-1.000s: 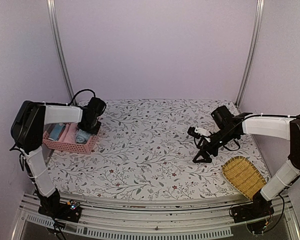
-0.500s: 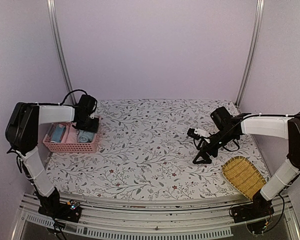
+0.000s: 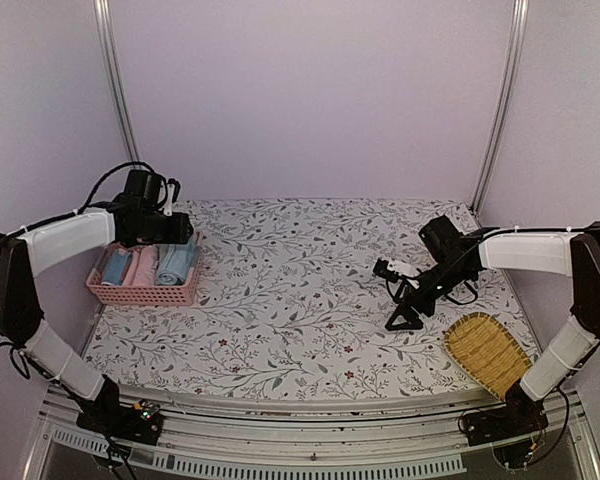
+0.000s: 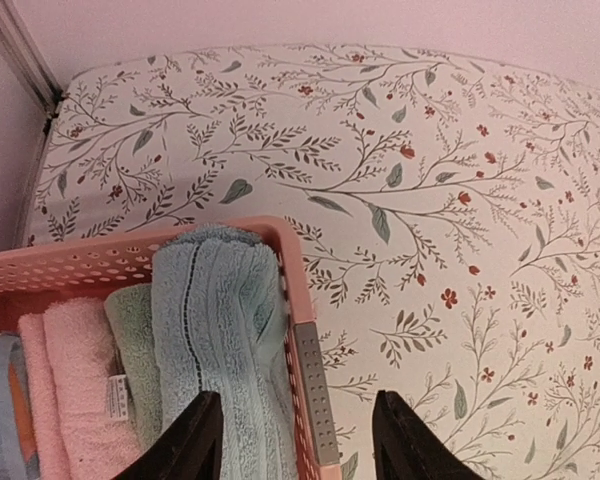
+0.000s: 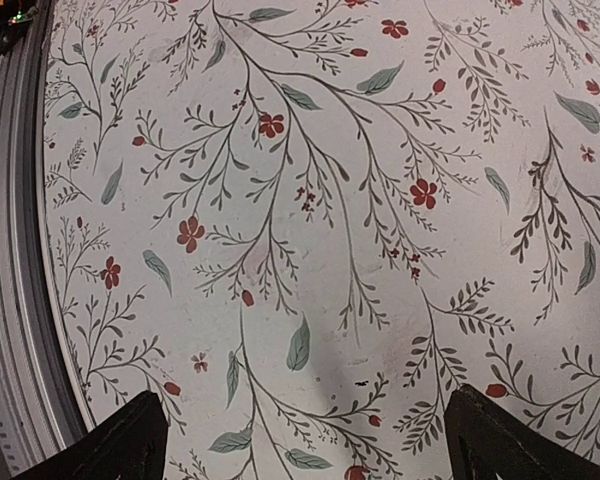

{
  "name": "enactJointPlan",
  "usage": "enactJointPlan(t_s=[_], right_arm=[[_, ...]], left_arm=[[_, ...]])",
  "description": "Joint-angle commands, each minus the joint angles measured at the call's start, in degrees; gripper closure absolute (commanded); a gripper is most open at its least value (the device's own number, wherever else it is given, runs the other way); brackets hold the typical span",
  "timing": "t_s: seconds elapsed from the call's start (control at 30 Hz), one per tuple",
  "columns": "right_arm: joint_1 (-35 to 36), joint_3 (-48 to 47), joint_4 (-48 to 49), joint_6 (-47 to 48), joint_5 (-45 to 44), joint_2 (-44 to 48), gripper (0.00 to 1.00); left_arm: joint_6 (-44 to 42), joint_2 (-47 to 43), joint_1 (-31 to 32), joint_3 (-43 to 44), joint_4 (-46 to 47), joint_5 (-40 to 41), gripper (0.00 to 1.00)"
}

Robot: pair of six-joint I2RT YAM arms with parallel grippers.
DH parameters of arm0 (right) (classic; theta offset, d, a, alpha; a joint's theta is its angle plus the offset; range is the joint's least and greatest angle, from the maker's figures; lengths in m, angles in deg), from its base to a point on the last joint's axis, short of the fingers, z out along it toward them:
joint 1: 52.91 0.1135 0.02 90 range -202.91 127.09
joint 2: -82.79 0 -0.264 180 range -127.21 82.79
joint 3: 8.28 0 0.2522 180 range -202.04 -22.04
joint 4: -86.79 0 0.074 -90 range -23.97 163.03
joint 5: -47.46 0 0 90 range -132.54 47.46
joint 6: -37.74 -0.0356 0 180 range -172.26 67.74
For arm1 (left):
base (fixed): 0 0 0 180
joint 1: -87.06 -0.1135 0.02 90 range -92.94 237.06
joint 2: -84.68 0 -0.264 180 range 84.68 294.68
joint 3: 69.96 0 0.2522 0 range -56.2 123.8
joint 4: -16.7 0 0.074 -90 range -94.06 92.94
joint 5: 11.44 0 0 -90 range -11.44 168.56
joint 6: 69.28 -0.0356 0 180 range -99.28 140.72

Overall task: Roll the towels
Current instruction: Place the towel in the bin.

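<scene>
Lying rolled in the basket under the half-open, empty left gripper, the blue towel touches the green towel. Floral cloth, lilac walls. Only the top view shows a tray near the wide-open, empty right gripper.

Left tool opened, released blue towel into basket, lifted away

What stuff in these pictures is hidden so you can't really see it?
- Blue towel: near end cut off by the left wrist view's bottom edge.
- Green towel: only a strip shows beside the pink towel.
- White tag: too small to read.
- Basket: far edge partly covered by the left arm, top view.
</scene>
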Motion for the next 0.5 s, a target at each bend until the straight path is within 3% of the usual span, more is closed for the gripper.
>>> enactJointPlan(t_s=[0.0, 0.07, 0.3, 0.47], right_arm=[[0.2, -0.8, -1.2, 0.4, 0.0, -0.8, 0.01], [0.2, -0.9, -1.3, 0.4, 0.1, -0.8, 0.01], [0.2, -0.8, -1.4, 0.4, 0.3, -0.8, 0.01], [0.2, -0.9, -1.5, 0.5, 0.2, -0.9, 0.01]], left_arm=[[2.3, -5.1, -1.6, -1.9, 0.3, -1.4, 0.47], [4.6, -6.5, -3.1, -2.8, -1.0, 2.4, 0.50], [7.0, -6.3, -7.2, -4.6, -4.4, 6.4, 0.86], [7.1, -3.2, -7.7, -6.0, -5.2, 5.2, 0.96]])
